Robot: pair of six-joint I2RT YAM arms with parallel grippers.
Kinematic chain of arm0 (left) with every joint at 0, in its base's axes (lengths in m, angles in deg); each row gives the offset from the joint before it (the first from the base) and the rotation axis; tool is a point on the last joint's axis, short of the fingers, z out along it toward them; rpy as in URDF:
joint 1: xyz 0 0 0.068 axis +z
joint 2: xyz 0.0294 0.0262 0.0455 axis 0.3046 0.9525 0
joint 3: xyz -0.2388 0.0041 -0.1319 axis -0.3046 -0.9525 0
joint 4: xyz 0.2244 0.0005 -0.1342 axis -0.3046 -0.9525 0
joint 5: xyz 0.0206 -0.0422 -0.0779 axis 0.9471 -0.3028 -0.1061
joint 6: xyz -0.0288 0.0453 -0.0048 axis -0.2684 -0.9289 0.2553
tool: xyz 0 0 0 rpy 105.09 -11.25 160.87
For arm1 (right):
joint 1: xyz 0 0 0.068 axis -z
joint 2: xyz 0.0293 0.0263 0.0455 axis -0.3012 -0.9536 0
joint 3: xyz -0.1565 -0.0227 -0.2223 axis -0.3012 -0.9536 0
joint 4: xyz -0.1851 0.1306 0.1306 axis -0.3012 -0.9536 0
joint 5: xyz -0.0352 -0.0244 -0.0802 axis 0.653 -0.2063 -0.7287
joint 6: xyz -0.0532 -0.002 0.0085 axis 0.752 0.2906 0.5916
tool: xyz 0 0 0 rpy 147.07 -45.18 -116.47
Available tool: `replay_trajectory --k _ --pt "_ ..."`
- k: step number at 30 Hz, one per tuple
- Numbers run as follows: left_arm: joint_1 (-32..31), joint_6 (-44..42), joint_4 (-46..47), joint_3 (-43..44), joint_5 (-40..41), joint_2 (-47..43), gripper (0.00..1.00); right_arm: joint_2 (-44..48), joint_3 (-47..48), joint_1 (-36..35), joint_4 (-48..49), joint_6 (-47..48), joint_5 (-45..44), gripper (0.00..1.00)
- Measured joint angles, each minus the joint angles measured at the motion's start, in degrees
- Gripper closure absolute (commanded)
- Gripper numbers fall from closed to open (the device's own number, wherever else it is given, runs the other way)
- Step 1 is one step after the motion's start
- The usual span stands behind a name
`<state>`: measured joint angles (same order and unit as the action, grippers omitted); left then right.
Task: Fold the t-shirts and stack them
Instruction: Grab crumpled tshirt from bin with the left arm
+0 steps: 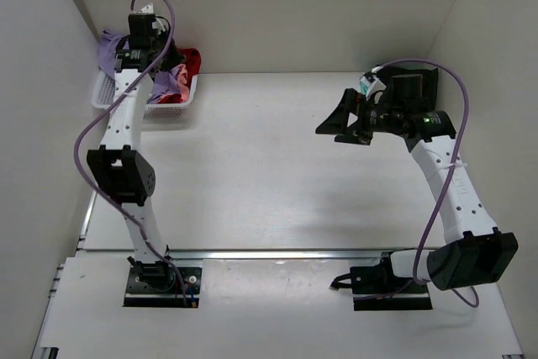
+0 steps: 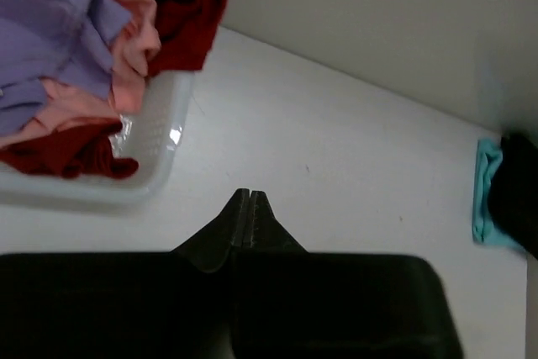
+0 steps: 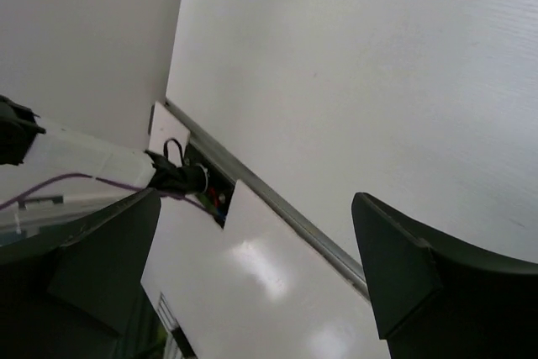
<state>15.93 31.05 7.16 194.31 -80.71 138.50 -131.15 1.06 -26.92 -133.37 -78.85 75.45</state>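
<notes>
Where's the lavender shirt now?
Top view, far left: the lavender shirt lies in the white basket with the pink shirt and red shirt, near the left pincer.

Five t-shirts: lavender (image 2: 42,31), salmon-pink (image 2: 128,48), red (image 2: 181,2), teal (image 2: 485,195), black (image 2: 519,191). One basket (image 2: 155,145). Two arms: left arm (image 1: 124,122), right arm (image 1: 451,188).

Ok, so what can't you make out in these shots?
Top view: the left arm covers most of the basket, so the number of shirts in it is unclear.
Left wrist view: the teal shirt and black shirt are cut off by the right edge, so I cannot tell whether they are folded.
Right wrist view: the open right tool and the table are visible; no shirts show.
</notes>
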Motion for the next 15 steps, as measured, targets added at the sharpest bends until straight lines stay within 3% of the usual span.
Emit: replay_trajectory --k 1,2,3,4,5,6,10,15 --pt "0.5 0.4 0.1 3.7 0.9 3.3 1.00 0.0 0.0 1.1 0.1 0.0 -0.1 0.18" --pt "1.1 0.9 0.4 6.1 1.6 5.7 1.00 0.2 -0.5 2.7 1.0 -0.4 0.2 0.71" --pt "1.8 1.4 1.1 7.3 2.1 7.7 1.00 0.6 -1.6 4.5 2.7 -0.6 0.4 0.91" --pt "2.6 1.9 1.5 7.5 2.5 9.0 0.81 1.2 -2.9 6.2 4.2 -1.4 0.4 0.88" --pt "3.7 2.5 1.7 7.5 3.0 10.2 0.52 1.7 -4.6 7.9 5.5 -2.3 0.4 0.84" --pt "4.6 2.5 2.0 7.5 3.3 11.2 0.41 2.0 -6.0 9.2 6.4 -3.0 0.2 0.74" --pt "8.3 3.9 4.7 7.7 6.1 14.7 0.29 1.7 -8.3 11.1 7.6 -3.5 -0.9 0.53" --pt "11.2 4.0 8.4 13.5 9.2 21.0 0.27 -0.7 -8.4 10.9 8.5 -3.3 -2.0 0.47"
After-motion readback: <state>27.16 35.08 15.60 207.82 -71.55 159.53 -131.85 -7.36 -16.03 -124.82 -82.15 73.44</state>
